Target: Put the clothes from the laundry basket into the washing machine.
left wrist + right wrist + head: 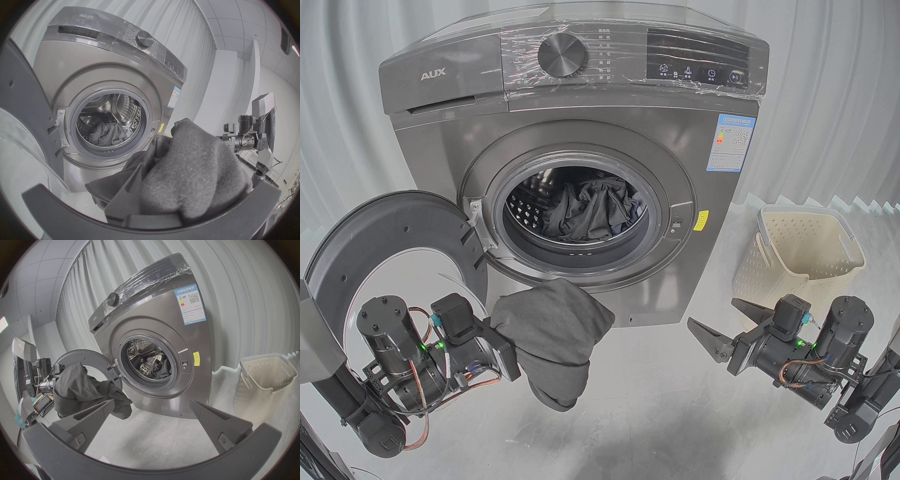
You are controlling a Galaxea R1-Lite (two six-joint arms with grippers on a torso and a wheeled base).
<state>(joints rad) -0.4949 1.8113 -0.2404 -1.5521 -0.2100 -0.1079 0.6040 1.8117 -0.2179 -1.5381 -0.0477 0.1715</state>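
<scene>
**Head view:** The washing machine [575, 125] is seen with its door [387, 250] swung fully open to the left, so the drum mouth is left unobstructed. Dark clothes [594, 209] are already piled inside the drum [528, 203]. A grey garment [550, 337] is clenched by the left gripper [506, 361] at one bunched edge. The rest is left hanging in front of the machine's lower front panel, below the drum mouth and off the floor [650, 400]. The right gripper [715, 319] is spread apart with nothing in it. It is parked low beside the laundry basket [765, 275], out of the left arm's path. The basket is set on the floor by the machine's right front corner, and only bare perforated walls are seen inside it.

**Left wrist view:** The garment is draped over the gripper, so the grip itself is covered; the hold is judged from how the cloth hangs. The drum mouth lies ahead and higher, well apart. A lift and a forward push are judged to be needed next.

**Right wrist view:** Both fingers [218, 424] are seen wide apart with only floor between them. The garment is seen in front of the open door, to the lower left of the drum mouth. The hanging tail is judged likely to catch on the lower rim unless it is carried in high.
</scene>
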